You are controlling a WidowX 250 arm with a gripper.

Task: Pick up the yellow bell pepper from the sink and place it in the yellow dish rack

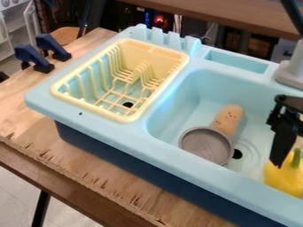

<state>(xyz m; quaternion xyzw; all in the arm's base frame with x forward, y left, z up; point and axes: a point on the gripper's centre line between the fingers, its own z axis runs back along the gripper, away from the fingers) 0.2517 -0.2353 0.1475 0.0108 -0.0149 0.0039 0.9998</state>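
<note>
1. Camera view: the end effector is just by the yellow pepper in the sink; whether apart or together, I cannot tell.
2. An off-centre push could roll this round pepper.

A workshop-like room, toy sink clamped-side on rough plywood.

The sink was pale blue, the rack at eleven o'clock pale yellow.
Towards four o'clock, the round dish was grey, the oblong piece tan with brown specks, the pepper yellow, its stem green.
</note>
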